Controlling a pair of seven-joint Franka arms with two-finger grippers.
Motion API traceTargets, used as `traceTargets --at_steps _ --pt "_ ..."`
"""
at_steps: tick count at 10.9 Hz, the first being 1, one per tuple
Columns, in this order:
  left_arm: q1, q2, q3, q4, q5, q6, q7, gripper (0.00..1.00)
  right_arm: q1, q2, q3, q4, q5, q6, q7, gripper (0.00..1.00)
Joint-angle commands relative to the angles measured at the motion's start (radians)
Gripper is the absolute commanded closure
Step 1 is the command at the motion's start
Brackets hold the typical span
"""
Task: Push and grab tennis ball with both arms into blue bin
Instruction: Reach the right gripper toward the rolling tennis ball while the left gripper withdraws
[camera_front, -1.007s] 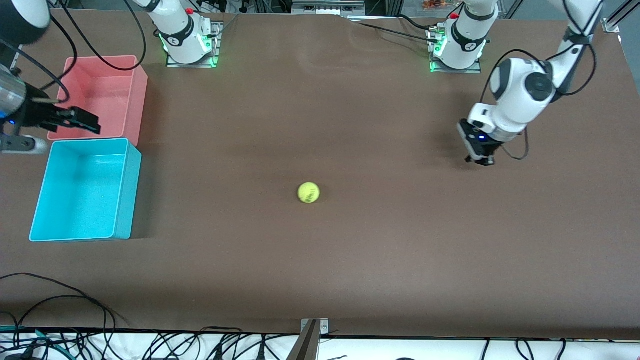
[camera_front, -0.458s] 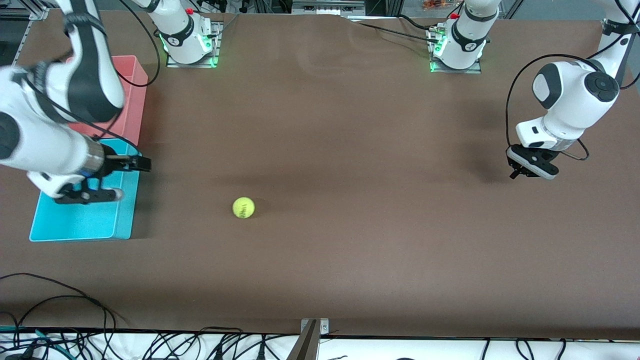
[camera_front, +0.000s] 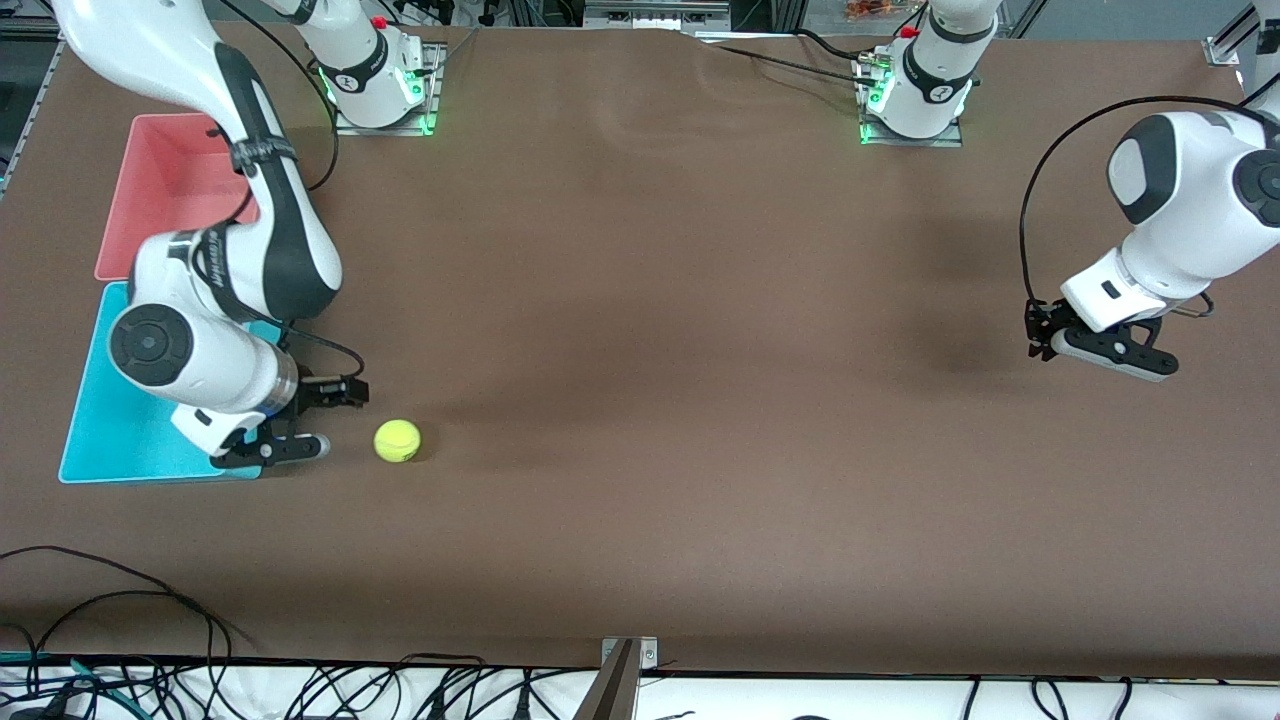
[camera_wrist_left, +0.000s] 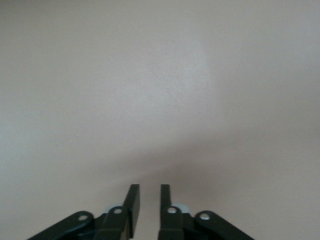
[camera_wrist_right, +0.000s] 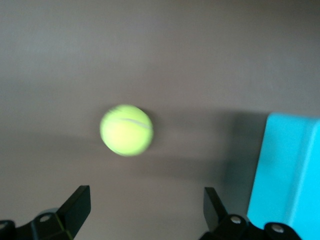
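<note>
Brown tabletop, ball lying just short of the bin.

Spreading wide well above the table by the corner of the blue bin (camera_front: 100, 440) nearest the camera: right gripper (camera_front: 312, 420), fingers (camera_wrist_right: 75, 205) well apart and empty, facing the tennis ball (camera_front: 397, 440) sitting on the table (camera_front: 700, 350) just beside it, toward the left arm's end. Waiting over bare table at its own end, well apart from the ball: left gripper (camera_front: 1100, 345), fingers (camera_wrist_left: 132, 197) nearly together, gripping nothing. Risking, likely, a fingertip clipping the ball and sending it rolling away, or the ball slipping out before clearing the bin wall. Showing ball between the spread fingers and bin wall off to the right only in the right wrist view; showing the pink bin (camera_front: 165, 185), next to the blue one and farther from the camera, only in the front view.
</note>
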Motion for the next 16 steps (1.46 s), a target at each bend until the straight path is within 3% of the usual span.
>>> traceTargets --at_steps 1,2,5,7,9,11,13,16 --pt "-0.015 0.036 -0.027 0.063 0.013 -0.076 -0.256 0.39 -0.009 0.098 -0.008 0.03 -0.055 0.211 -0.091 0.0" --pt "-0.015 0.032 -0.036 0.063 0.02 -0.09 -0.275 0.0 -0.031 0.144 -0.013 0.03 -0.054 0.283 -0.12 0.0" --pt "-0.015 0.021 -0.04 0.084 0.021 -0.136 -0.376 0.0 -0.084 0.215 -0.013 0.03 -0.053 0.455 -0.231 0.0" --pt "-0.017 0.024 -0.039 0.149 0.021 -0.216 -0.378 0.0 -0.088 0.223 -0.013 0.03 -0.057 0.457 -0.233 0.0" --pt "-0.015 0.024 -0.034 0.154 0.021 -0.219 -0.375 0.0 -0.088 0.223 -0.014 0.03 -0.06 0.457 -0.236 0.0" --pt "-0.008 0.024 -0.03 0.169 0.023 -0.24 -0.375 0.0 -0.086 0.218 -0.014 0.032 -0.06 0.453 -0.237 0.0" --pt "-0.008 0.03 -0.027 0.242 0.023 -0.324 -0.375 0.0 -0.088 0.212 -0.019 0.043 -0.105 0.448 -0.243 0.0" --pt "-0.015 0.018 -0.024 0.299 0.015 -0.372 -0.378 0.0 -0.091 0.211 -0.062 0.145 -0.132 0.269 -0.263 0.0"
